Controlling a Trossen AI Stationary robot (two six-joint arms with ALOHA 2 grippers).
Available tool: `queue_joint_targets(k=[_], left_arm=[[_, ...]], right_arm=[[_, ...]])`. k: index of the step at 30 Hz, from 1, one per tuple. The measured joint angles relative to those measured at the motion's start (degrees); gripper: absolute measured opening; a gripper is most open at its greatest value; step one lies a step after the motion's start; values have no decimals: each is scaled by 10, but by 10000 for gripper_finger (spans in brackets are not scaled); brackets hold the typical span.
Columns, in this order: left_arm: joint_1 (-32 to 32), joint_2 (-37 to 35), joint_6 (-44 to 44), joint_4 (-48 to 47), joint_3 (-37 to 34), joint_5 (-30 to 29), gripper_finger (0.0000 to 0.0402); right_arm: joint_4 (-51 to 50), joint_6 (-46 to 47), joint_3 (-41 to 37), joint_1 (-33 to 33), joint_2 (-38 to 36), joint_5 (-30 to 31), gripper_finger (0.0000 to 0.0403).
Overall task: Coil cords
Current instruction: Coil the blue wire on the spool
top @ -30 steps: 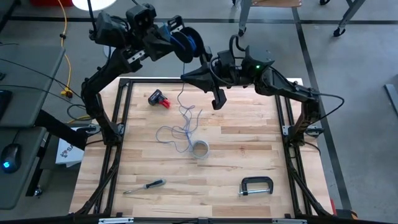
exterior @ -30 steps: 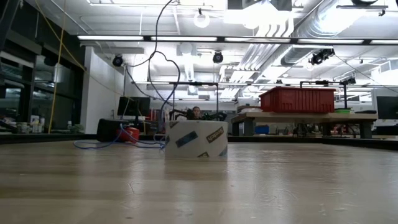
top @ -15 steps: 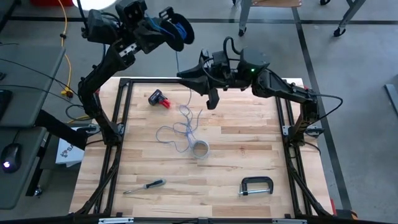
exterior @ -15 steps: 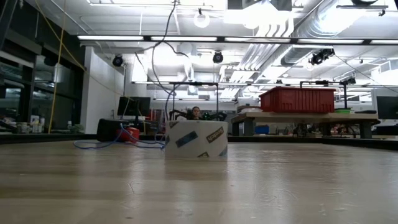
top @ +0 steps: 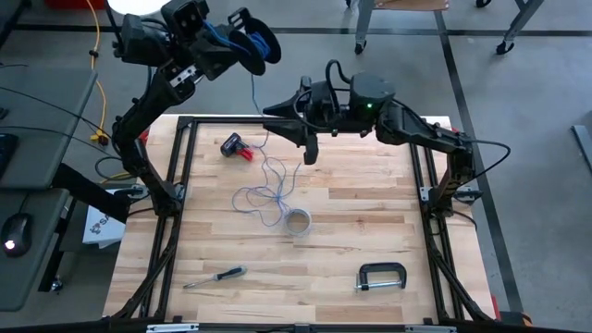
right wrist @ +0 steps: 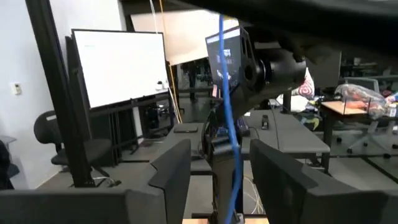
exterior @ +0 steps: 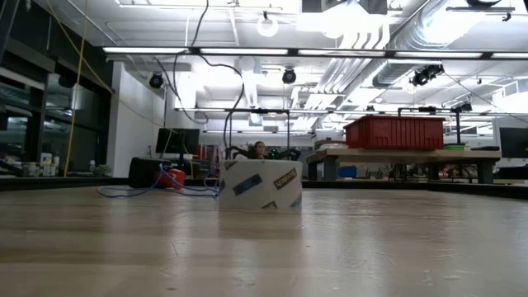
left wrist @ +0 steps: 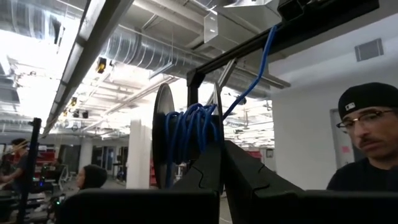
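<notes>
Two dark arms reach over the far edge of the wooden tabletop (top: 370,231). The left end effector (top: 248,42) is raised beyond the far-left corner, clenched on the rim of a black spool with the blue cord (top: 262,41) wound on it in several loops, as the left wrist view shows (left wrist: 186,140). From there the cord hangs down past the right end effector (top: 305,141), whose fingers (right wrist: 168,168) stand spread with the strand running between them, not gripped. The rest of the cord lies in loose loops on the tabletop (top: 264,196), touching a roll of tape (top: 298,222). A black clamp (top: 381,276) sits near the right front, a screwdriver (top: 215,276) near the left front, and a red-and-black object (top: 237,147) just beside the cord at the far left.
</notes>
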Motion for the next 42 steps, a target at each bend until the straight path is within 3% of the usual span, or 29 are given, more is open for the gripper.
queue_joint_targets(k=[18, 24, 31, 37, 42], left_arm=[[2, -1, 38, -11, 0, -8, 0], [4, 0, 40, -15, 0, -8, 0], [10, 0, 40, -16, 0, -7, 0], [44, -11, 31, -49, 0, 12, 0], [93, -41, 29, -183, 0, 48, 0]], right_arm=[[-15, 7, 1, 7, 0, -5, 149], [-15, 2, 1, 7, 0, 0, 106], [-15, -18, 1, 7, 0, 8, 8], [-30, -18, 1, 17, -1, -1, 2], [-75, -20, 1, 30, -16, 1, 1]])
